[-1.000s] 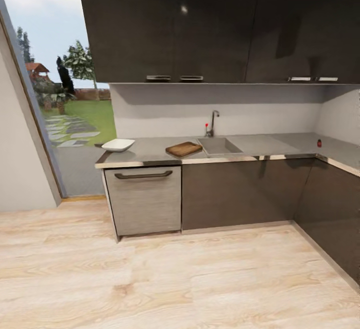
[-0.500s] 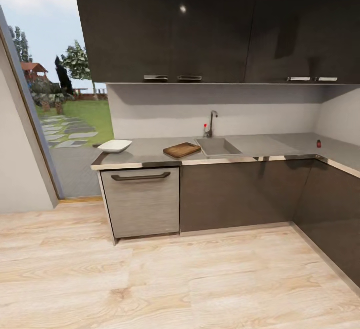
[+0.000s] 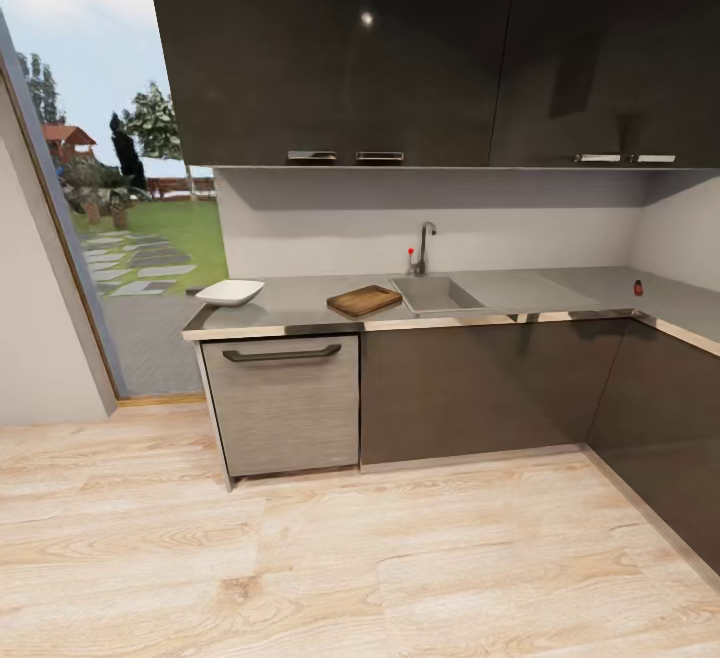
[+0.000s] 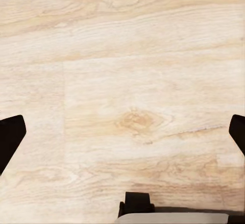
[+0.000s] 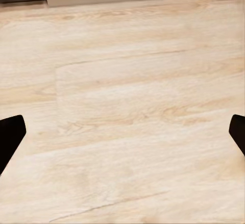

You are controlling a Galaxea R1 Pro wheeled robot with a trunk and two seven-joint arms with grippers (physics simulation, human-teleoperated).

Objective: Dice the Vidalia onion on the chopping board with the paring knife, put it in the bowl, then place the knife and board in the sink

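Your view has barely shifted over the last half second: brown wooden chopping board (image 3: 365, 299) lies just left of the steel sink (image 3: 437, 293), white bowl (image 3: 231, 291) far left. Both grippers' jaws spread wide over pale floorboards.

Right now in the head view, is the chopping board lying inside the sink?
No, the chopping board lies flat on the countertop, just beside the sink on the bowl side.

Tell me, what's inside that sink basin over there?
From this distance the sink shows just a grey basin beside the chopping board. Its near wall hides most of the bottom, so anything lying inside cannot be seen.
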